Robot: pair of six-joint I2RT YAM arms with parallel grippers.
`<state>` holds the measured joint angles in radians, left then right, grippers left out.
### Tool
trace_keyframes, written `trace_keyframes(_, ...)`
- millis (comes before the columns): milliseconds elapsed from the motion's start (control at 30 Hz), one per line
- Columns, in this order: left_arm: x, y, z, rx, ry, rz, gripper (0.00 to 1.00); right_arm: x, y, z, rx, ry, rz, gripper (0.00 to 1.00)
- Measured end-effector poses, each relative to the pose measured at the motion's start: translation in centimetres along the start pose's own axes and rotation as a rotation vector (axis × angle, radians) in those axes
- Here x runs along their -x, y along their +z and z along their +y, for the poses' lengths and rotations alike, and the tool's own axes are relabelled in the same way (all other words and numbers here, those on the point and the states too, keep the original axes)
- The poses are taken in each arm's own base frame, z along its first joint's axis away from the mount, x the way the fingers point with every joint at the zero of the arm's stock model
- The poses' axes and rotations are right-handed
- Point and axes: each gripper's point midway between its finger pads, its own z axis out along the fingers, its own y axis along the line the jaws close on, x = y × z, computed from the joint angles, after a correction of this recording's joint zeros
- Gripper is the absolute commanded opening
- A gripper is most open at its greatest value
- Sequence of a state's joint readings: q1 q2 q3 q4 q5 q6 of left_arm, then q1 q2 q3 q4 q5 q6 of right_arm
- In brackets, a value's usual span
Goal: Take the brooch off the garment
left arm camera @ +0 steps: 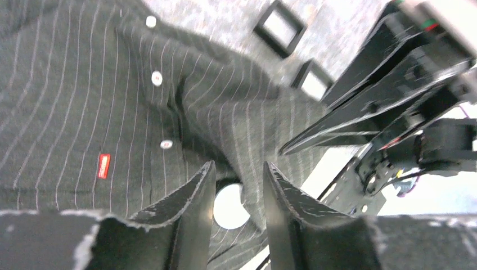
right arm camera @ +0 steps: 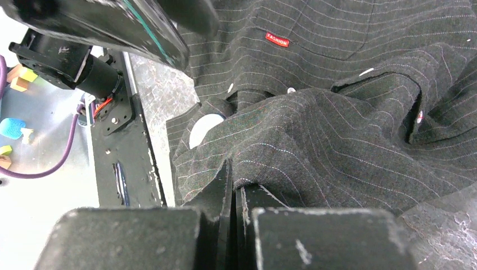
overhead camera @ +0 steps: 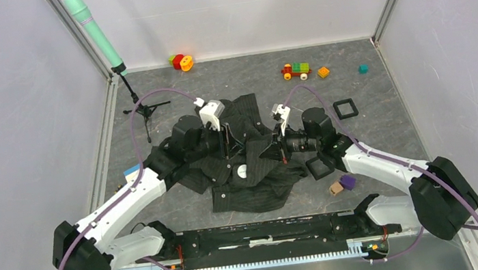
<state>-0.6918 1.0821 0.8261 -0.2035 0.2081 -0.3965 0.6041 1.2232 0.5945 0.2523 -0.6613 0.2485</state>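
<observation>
Grey mottled table fills the floor of a white-walled enclosure, and the garment, a dark pinstriped shirt, lies crumpled at its centre between the two arms. Both arms reach inward over the cloth, their wrists close together.

The left gripper hangs over the shirt front with its two fingers apart. Nothing sits between them, and a white disc on the fabric shows through the gap. Beside it on the placket run small white buttons, and a red tag sits on the flat panel to their left.

The right gripper has its fingers pressed together, with a raised fold of the garment nipped at the tips. The cloth climbs from there in a ridge. From the left wrist view those same dark fingers appear as a long wedge whose point touches the shirt.

The brooch is likely the white disc on the shirt, which can be picked out in every view.

A black square frame lies on the table beyond the right arm, and a second frame lies just beside the shirt's right edge. A purple cube sits near the right arm. Along the back stand a toy train, an orange cube and a teal cube, well apart from the shirt. A mint microphone leans in the back left corner.
</observation>
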Motion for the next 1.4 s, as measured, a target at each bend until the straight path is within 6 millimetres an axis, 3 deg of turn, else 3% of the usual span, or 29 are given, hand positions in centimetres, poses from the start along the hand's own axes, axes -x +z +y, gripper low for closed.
trace_keyframes(200,-5.1,0.5,2.2,0.082,-0.048,0.21,0.31,-0.4,-0.2,-0.1,-0.011,0.001,0.017,0.0)
trace_keyframes(300,-6.6,0.6,2.6,0.096,-0.061,0.27,0.29,-0.4,-0.3,-0.1,-0.012,-0.002,0.017,0.0)
trace_keyframes(433,-8.2,1.3,2.7,0.081,-0.08,0.339,0.36,-0.5,-0.4,0.0,-0.012,-0.006,0.02,0.0)
trace_keyframes(567,-9.5,1.9,2.6,0.058,-0.099,0.395,0.37,-0.6,-0.4,-0.1,-0.013,-0.008,0.026,0.0)
trace_keyframes(700,-10.2,2.5,2.4,0.036,-0.111,0.427,0.39,-0.8,-0.4,-0.1,-0.013,-0.006,0.029,0.0)
trace_keyframes(933,-10.7,3.6,1.2,-0.057,-0.13,0.454,0.24,-0.9,-0.4,-0.2,-0.017,-0.005,0.03,0.0)
trace_keyframes(1400,-9.2,2.4,-1.0,-0.156,-0.122,0.419,0.25,-2.0,-0.4,-0.9,-0.045,0.015,0.063,0.0)
